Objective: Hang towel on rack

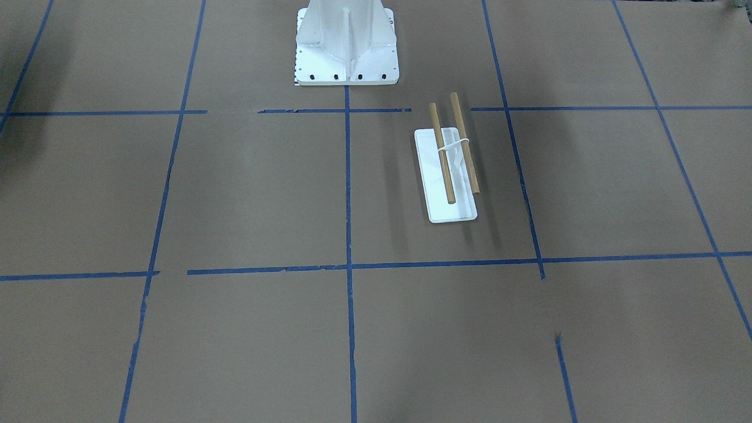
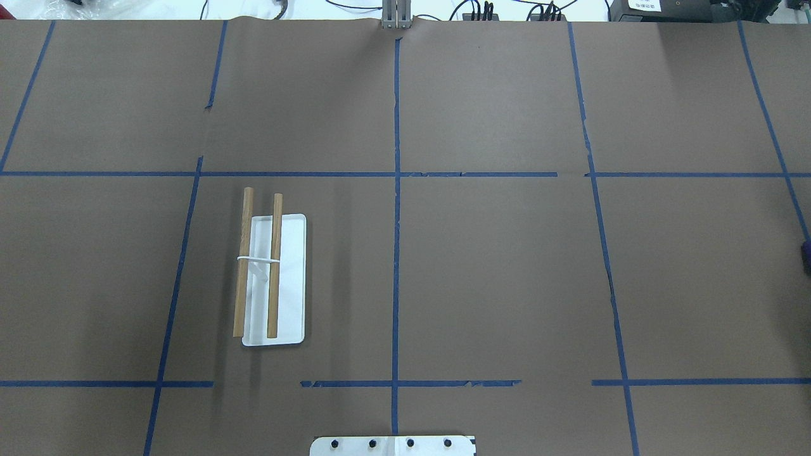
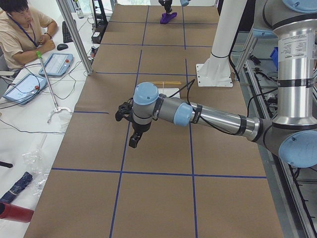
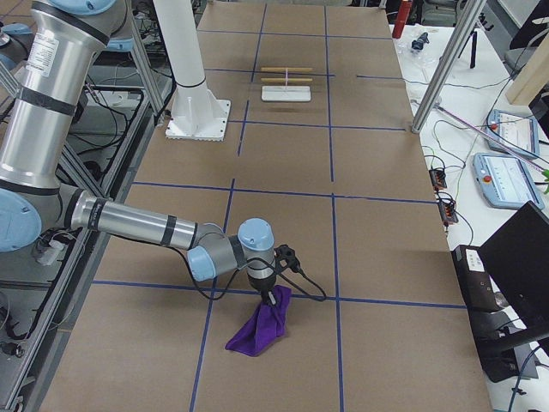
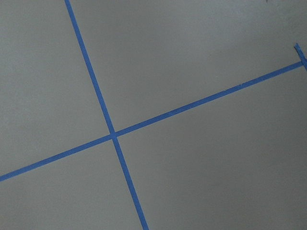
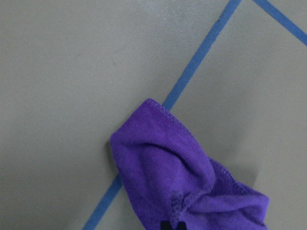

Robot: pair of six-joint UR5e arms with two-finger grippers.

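The rack (image 1: 445, 194), a white tray with two tan dowels, stands on the robot's left half of the table; it also shows in the overhead view (image 2: 288, 278) and far off in the exterior right view (image 4: 286, 93). The purple towel (image 4: 260, 328) lies bunched at the table's right end, its top pulled up into my right gripper (image 4: 271, 297). In the right wrist view the towel (image 6: 163, 163) gathers toward dark fingertips (image 6: 165, 225) at the bottom edge. My left gripper (image 3: 133, 141) hovers over bare table; I cannot tell whether it is open or shut.
The white metal pedestal (image 1: 346, 47) with bolt holes stands at the robot's side, middle. Blue tape lines (image 5: 114, 134) cross the brown table. An operator (image 3: 22, 29) sits beside the table with tablets (image 3: 57, 63). A metal post (image 4: 442, 64) stands at the table's edge.
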